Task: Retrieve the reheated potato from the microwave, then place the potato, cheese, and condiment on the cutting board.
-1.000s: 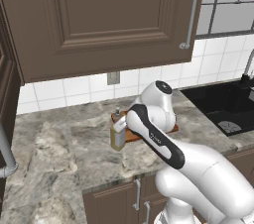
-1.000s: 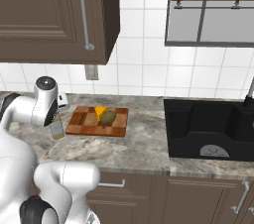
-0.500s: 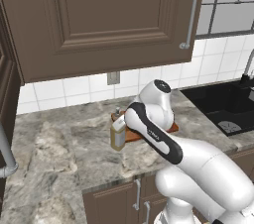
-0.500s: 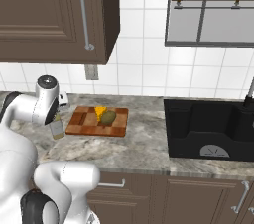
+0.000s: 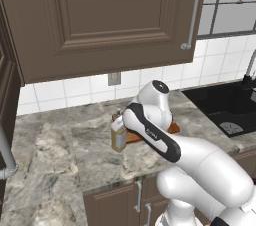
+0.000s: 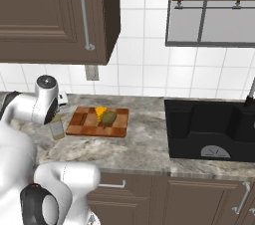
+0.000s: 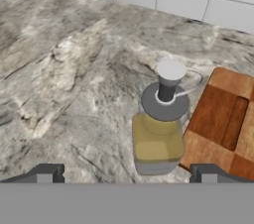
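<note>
I have the condiment (image 7: pixel 158 134) standing upright on the bench (image 7: pixel 69 69), just left of the board (image 7: pixel 223 119) and, as far as I can tell from the hand view, not on it; whether it touches the board's edge I cannot say. The potato (image 6: pixel 109 117) and cheese (image 6: pixel 101 112) already lie side by side on the board in the right base view, so I judge the bottle is the last thing to move. My gripper (image 7: pixel 126 173) is spread wide, its two tips showing either side of the bottle and nearer to me than it, with nothing pinched yet. The risks I see from here are these. The bottle is tall with a thin grey top, so if I come in off-centre, one finger would meet it first and tip it toward the board or the far wall. If I close too high, on the dispenser neck, I expect it to swivel or slip. The right-hand finger has little room beside the board, so going low may catch the wood and shove the board, rolling the potato. Lifting too little would snag the bottle's base on the board's edge during the carry across.
</note>
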You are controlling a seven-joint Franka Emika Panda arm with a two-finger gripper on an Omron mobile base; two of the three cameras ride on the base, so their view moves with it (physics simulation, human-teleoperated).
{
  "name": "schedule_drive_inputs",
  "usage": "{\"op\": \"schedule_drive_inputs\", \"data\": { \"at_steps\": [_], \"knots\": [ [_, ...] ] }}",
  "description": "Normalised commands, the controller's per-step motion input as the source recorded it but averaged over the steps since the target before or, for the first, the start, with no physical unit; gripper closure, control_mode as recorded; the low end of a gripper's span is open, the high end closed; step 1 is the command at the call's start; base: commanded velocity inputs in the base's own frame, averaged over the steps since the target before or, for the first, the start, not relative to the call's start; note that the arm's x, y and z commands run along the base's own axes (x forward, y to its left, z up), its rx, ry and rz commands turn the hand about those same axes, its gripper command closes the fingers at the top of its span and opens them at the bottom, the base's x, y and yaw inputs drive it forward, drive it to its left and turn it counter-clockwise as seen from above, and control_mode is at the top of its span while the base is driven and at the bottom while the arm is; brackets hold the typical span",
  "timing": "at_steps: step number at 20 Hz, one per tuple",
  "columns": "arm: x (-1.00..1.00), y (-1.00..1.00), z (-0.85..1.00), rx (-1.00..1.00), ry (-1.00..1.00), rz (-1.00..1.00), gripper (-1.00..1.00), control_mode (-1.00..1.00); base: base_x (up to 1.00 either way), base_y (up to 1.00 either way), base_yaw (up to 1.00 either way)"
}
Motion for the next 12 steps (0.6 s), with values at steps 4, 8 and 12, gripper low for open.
{"op": "schedule_drive_inputs", "data": {
  "at_steps": [4,8,12],
  "knots": [
    [0.08,0.0,-0.02,0.0,0.0,-0.02,-1.0,-1.0,0.0,0.0,0.0],
    [0.06,0.01,-0.03,0.0,0.0,-0.03,-1.0,-1.0,0.0,0.0,0.0],
    [0.06,0.05,-0.07,0.0,0.0,-0.03,-1.0,-1.0,0.0,0.0,0.0]
  ]
}}
